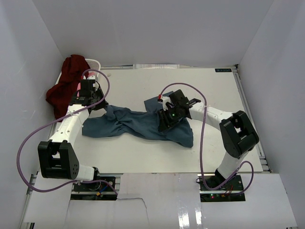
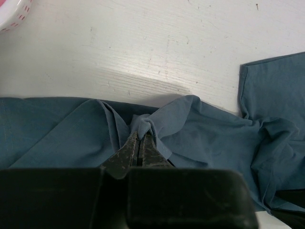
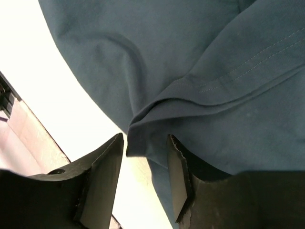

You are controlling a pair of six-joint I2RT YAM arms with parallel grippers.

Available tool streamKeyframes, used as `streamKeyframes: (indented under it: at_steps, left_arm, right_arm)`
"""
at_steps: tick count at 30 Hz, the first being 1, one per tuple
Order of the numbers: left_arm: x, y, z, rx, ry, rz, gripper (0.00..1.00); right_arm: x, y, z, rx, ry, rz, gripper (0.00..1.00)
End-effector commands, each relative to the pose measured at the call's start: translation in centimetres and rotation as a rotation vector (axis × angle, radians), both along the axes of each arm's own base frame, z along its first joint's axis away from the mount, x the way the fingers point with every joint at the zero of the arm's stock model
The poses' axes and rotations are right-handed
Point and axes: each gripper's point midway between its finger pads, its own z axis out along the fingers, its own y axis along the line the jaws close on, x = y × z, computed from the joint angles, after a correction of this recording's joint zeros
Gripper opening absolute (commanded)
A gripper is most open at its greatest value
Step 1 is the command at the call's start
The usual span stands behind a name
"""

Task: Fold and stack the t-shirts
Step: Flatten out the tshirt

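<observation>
Spreading the teal t-shirt (image 1: 138, 125) flat: left hand (image 2: 140, 140) clenched on a fold, right hand (image 3: 144, 143) parted, seemingly holding nothing; next, regrip the hem.

counter (image 1: 217, 90): white and flat; scuffed and finely scratched where the left wrist view shows it close
basket (image 1: 96, 62): white plastic, at the counter's far left corner; only part of its rim shows; slots along it look reddish, possibly
walls (image 1: 143, 28): plain white panels; closing the counter on left, far and right sides
label (image 1: 222, 70): small dark strip at the far right edge; print too small to read
</observation>
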Motion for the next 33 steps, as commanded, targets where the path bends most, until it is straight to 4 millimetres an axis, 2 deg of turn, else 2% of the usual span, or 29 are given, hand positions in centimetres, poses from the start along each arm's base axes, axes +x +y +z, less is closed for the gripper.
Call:
streamKeyframes:
  at_steps: [1, 8, 14, 19, 29, 33]
  left_arm:
    - [0.2, -0.1, 1.0, -0.003, -0.037, -0.015, 0.0]
    - [0.2, -0.1, 0.9, 0.0, -0.034, -0.019, 0.0]
    - [0.2, 0.0, 0.9, 0.001, -0.036, -0.016, 0.0]
    - [0.2, 0.0, 0.9, 0.003, -0.036, -0.017, 0.0]
    - [0.1, 0.0, 1.0, 0.005, -0.042, -0.019, 0.0]
    - [0.1, 0.1, 1.0, 0.004, -0.042, -0.017, 0.0]
  right_arm:
    - [-1.1, -0.1, 1.3, 0.019, -0.039, 0.058, 0.48]
    - [-2.2, 0.0, 0.7, -0.02, -0.053, 0.108, 0.48]
    - [-2.7, 0.2, 1.1, -0.034, -0.091, 0.124, 0.48]
    - [-2.1, -0.5, 0.2, -0.124, -0.156, 0.137, 0.48]
    - [-0.8, -0.7, 0.1, -0.181, -0.26, 0.106, 0.48]
    - [-0.4, -0.5, 0.2, -0.189, -0.282, 0.096, 0.44]
